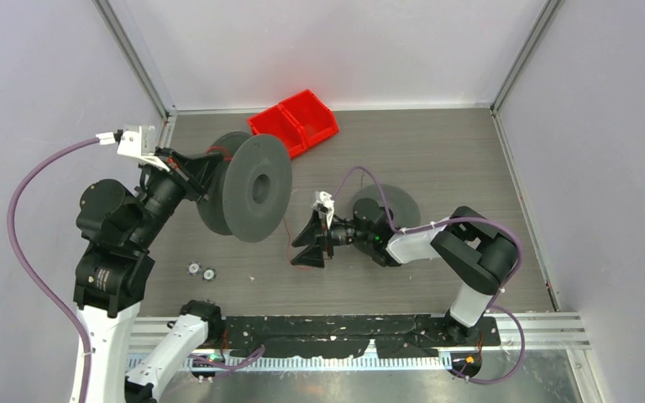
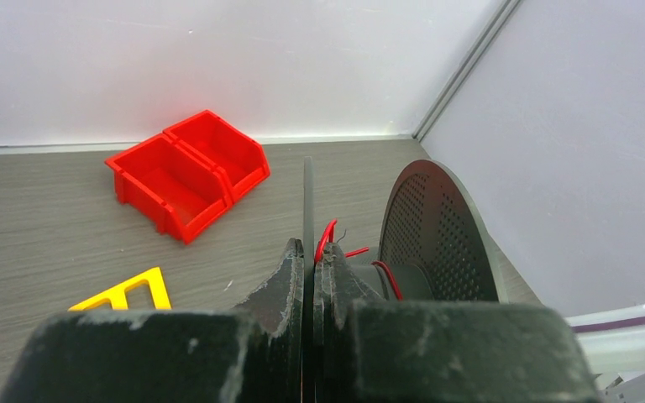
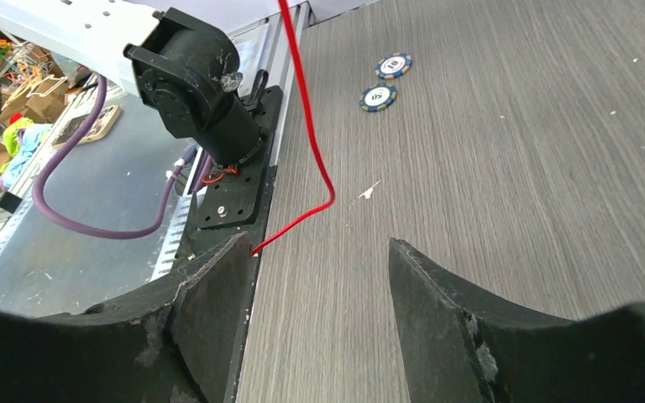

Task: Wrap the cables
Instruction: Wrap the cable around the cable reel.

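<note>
Top external: left gripper clamped on spool rim. Thin red cable hangs below spool, toward right gripper, jaws wide. Likely limp, light, slippery; pinch slack below spool gently.

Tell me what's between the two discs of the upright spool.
Red cable loops inside the spool; the left gripper, clamped on its near disc, hides how much is wound.

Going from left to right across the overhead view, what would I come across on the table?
The left gripper clamping the upright grey spool → the open right gripper → the flat grey disc.
</note>
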{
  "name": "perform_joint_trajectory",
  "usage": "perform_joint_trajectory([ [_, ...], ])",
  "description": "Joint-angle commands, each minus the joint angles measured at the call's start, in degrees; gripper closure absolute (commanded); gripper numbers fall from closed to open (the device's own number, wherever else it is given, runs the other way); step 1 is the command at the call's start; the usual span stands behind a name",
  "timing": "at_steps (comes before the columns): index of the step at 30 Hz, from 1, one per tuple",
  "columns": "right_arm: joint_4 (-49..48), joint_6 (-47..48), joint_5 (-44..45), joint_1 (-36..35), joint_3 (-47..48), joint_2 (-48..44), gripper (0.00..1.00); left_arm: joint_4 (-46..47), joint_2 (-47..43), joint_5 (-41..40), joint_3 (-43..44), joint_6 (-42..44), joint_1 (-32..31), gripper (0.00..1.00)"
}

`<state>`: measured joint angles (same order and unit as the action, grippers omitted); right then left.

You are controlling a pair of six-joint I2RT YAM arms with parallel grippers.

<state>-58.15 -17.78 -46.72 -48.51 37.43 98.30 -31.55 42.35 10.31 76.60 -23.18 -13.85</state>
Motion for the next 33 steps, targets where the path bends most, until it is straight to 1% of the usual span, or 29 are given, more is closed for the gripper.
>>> perform_joint_trajectory([
  [1, -2.35, -0.59, -2.07, -0.02, -0.35, 0.80, 0.33, 5.41, -0.74, -0.88, 2.12, -0.59, 0.09, 1.00],
  [4, -2.08, -1.19, -3.27, 0.00, -0.85, 0.38, 0.33, 5.15, -0.34, -0.84, 1.61, -0.02, 0.13, 1.00],
  [6, -0.28, -1.47, -4.50, -0.19, -0.44, -0.36, 0.33, 5.66, -0.37, -0.77, 0.58, 0.50, 0.13, 1.00],
  [8, 5.74, -0.38, -5.30, -0.86, 1.12, -1.09, 0.33, 6.41, -0.42, -1.03, -0.59, 1.12, 0.14, 1.00],
  [9, 11.06, 1.49, -5.02, -1.18, 2.22, -1.73, 0.33, 6.59, -0.36, -1.34, -1.05, 1.45, 0.14, 1.00],
  [10, 13.55, 3.75, -4.73, -2.17, 2.57, -2.07, 0.33, 6.40, -0.29, -1.63, -1.24, 1.73, 0.11, 1.00],
  [11, 18.39, 4.88, -3.83, -2.67, 3.02, -2.85, 0.33, 6.15, -0.25, -1.81, -1.18, 2.04, 0.13, 1.00],
  [12, 20.39, 7.17, -3.25, -3.79, 3.19, -3.29, 0.33, 5.93, -0.05, -1.94, -1.10, 2.15, 0.14, 1.00],
  [13, 24.41, 8.26, -1.85, -4.88, 3.60, -3.89, 0.33, 5.89, 0.02, -2.03, -1.05, 2.21, 0.14, 1.00],
  [15, 28.32, 10.36, 0.05, -6.23, 3.99, -4.30, 0.34, 6.14, -0.03, -1.96, -1.22, 2.02, 0.16, 1.00],
  [19, 28.22, 9.71, 0.95, -7.68, 3.67, -3.62, 0.40, 6.38, 0.03, -2.30, -1.41, 1.65, 0.17, 1.00],
  [21, 26.95, 8.64, 1.68, -8.00, 3.23, -3.37, 0.45, 6.33, 0.05, -2.61, -1.41, 1.57, 0.19, 1.00],
  [23, 25.02, 7.54, 2.76, -8.34, 2.29, -3.39, 0.54, 6.26, 0.00, -3.23, -1.48, 1.48, 0.20, 1.00],
  [24, 23.26, 6.70, 3.56, -8.39, 1.48, -3.49, 0.63, 6.24, -0.15, -3.57, -1.51, 1.41, 0.19, 1.00],
  [25, 22.25, 6.09, 4.09, -8.52, 0.97, -3.57, 0.76, 6.28, -0.30, -3.75, -1.66, 1.34, 0.17, 1.00],
  [26, 19.82, 5.87, 5.30, -8.59, -0.10, -3.73, 0.83, 6.32, -0.40, -3.95, -1.71, 1.26, 0.17, 1.00],
  [27, 18.33, 5.33, 6.17, -8.60, -0.66, -3.86, 0.91, 6.46, -0.49, -4.13, -1.91, 1.14, 0.22, 1.00],
  [28, 15.98, 5.10, 6.45, -8.64, -1.58, -4.12, 0.93, 6.70, -0.65, -4.27, -2.18, 1.04, 0.22, 1.00],
  [30, 14.48, 4.27, 7.56, -8.63, -2.34, -4.95, 0.94, 6.85, -0.74, -4.81, -2.68, 1.24, 0.21, 1.00],
  [32, 15.61, 3.92, 8.54, -8.85, -2.27, -6.60, 0.95, 6.74, -0.36, -5.76, -3.09, 2.15, 0.22, 1.00],
  [33, 18.18, 5.04, 8.98, -9.09, -2.05, -8.29, 0.95, 6.50, -0.06, -6.88, -3.44, 2.82, 0.17, 1.00],
])
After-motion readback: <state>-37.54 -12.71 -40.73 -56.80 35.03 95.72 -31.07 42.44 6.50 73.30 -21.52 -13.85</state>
